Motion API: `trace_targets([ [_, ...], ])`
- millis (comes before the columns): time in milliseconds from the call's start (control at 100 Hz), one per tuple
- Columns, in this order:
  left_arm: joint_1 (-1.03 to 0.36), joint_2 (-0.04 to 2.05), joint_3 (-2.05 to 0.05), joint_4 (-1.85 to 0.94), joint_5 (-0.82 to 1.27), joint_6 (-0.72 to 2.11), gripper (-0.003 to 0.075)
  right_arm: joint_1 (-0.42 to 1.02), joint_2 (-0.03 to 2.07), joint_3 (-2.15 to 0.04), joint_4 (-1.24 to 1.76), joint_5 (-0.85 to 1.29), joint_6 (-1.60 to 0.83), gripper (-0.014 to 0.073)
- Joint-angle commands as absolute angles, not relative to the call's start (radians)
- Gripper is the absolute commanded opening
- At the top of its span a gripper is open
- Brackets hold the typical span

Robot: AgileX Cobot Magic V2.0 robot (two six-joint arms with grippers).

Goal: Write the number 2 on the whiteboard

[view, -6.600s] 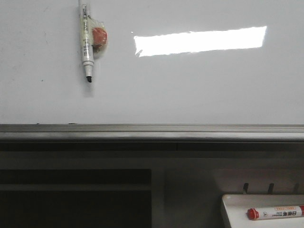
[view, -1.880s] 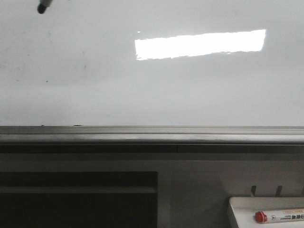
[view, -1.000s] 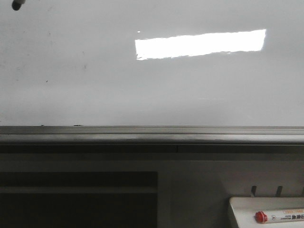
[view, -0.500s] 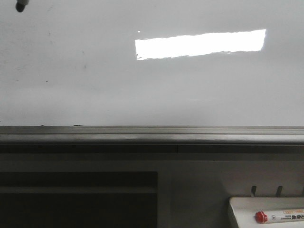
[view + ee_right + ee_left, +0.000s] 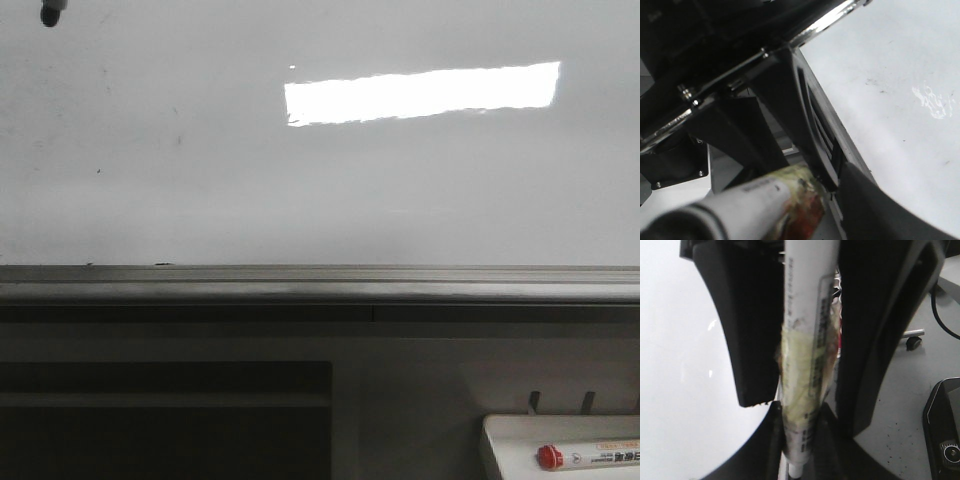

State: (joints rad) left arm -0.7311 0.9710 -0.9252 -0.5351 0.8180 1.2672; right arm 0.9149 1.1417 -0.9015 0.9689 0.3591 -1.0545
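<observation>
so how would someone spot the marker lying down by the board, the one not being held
Start at the whiteboard and drop below its grey ledge to the lower right corner of the front view, where a small white tray sits. The marker lies flat in it, white-bodied with a red cap pointing left.
</observation>
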Motion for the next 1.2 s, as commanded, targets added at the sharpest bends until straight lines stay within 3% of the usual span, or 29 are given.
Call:
trace_targets([
  [0,-0.74,0.961,-0.948,-0.567,0.832,1.279,-0.002,0.913,1.124,-0.946,1.023,0.267,-1.056,0.0281],
  [90,-0.74,0.961,-0.948,-0.567,0.832,1.279,-0.002,0.913,1.124,-0.946,1.024,0.269,-1.056,0.0173],
  [240,-0.74,0.961,-0.948,-0.571,0.814,1.207,-0.0018,0.913,1.124,-0.946,1.024,0.269,-1.056,-0.0081],
  [300,-0.74,0.961,-0.948,-0.571,0.801,1.167,0.0008,0.913,1.124,-0.946,1.024,0.269,-1.056,-0.0077],
  [400,-0.74,0.959,-0.948,-0.581,0.8,1.126,0.0164,0.913,1.124,-0.946,1.024,0.269,-1.056,-0.0077],
  [500,-0.74,0.943,-0.948,-0.583,0.8,1.072,0.0386,0.913,1.124,-0.946,1.024,0.264,-1.056,-0.0077],
  [580,-0.74,0.907,-0.948,-0.585,0.797,1.038,0.0467,0.913,1.124,-0.946,1.016,0.24,-1.056,-0.0077],
  [810,-0.732,0.672,-0.948,-0.52,0.704,0.91,0.0404,0.911,1.139,-0.946,0.93,-0.035,-1.058,-0.0077],
  [960,-0.695,0.507,-0.948,-0.241,0.651,0.626,0.033,0.911,1.207,-0.951,0.865,-0.212,-1.058,-0.0077],
  [1070,-0.669,0.412,-0.935,-0.044,0.681,0.421,0.0234,0.911,1.273,-0.956,0.865,-0.308,-1.058,-0.0077],
  [1190,-0.662,0.331,-0.887,0.0,0.704,0.337,0.0073,0.894,1.347,-0.961,0.865,-0.362,-1.058,-0.0077],
])
